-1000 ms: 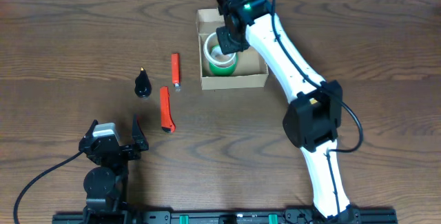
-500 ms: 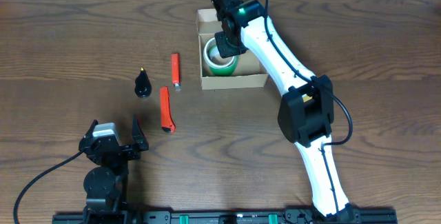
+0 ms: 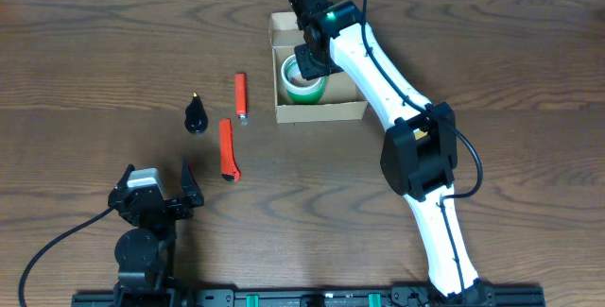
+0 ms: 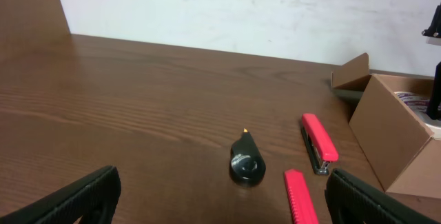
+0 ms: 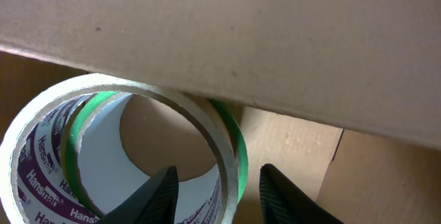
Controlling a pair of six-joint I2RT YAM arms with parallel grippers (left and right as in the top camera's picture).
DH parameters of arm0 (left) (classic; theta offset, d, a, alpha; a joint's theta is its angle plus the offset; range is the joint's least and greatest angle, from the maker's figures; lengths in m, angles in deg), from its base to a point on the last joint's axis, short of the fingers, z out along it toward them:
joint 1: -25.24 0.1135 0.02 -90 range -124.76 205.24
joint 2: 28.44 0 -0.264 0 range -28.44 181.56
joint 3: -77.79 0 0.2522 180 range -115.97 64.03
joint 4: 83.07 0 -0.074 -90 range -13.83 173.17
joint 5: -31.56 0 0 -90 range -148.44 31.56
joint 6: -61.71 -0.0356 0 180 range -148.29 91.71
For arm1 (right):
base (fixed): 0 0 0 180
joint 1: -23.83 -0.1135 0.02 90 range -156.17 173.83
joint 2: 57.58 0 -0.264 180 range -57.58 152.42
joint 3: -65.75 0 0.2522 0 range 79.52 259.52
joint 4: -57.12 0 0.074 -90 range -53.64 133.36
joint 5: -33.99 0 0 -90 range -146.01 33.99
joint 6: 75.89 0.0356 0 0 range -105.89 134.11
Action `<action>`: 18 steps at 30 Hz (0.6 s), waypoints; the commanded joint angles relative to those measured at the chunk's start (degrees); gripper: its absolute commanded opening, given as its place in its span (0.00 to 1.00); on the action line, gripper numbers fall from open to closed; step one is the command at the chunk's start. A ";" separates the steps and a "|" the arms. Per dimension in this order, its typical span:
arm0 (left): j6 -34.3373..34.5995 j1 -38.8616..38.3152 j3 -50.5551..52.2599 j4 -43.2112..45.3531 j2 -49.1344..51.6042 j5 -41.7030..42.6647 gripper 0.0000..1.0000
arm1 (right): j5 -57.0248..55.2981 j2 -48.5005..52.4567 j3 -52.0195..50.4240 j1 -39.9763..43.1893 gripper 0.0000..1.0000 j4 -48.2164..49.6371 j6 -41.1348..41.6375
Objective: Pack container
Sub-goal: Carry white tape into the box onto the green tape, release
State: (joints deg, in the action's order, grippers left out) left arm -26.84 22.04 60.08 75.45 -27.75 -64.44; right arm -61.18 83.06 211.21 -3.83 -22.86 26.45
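The arm hides a good chunk of the brown cardboard box [image 3: 321, 111] at the back of the wooden table [image 3: 95, 42]. Inside it, a white tape roll [image 5: 27, 151] sits on a green roll [image 5: 239, 151], both cut off up close. The right fingers [image 5: 155, 196] straddle the white roll's wall, slightly apart and not squeezing. The left fingers [image 4: 76, 196] gape wide, holding nothing.

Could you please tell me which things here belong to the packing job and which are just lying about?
In the job: container, white tape roll and green tape roll inside it, right gripper.
Lying on the table, perhaps packed later: red stapler, second red tool, black pointed object.
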 commanded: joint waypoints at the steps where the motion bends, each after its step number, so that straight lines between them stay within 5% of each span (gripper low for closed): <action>1: 0.00 -0.09 1.01 -2.12 -0.44 -0.57 0.95 | -0.83 -0.55 0.66 -0.17 0.40 -0.55 -0.90; 18: 0.00 -0.09 1.01 -2.14 -0.44 -0.57 0.95 | -13.05 -27.10 7.30 1.81 0.55 -6.82 -3.65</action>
State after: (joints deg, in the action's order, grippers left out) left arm -26.84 22.04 60.08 75.45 -27.75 -64.44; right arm -67.82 59.10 217.97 -3.52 -27.97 23.68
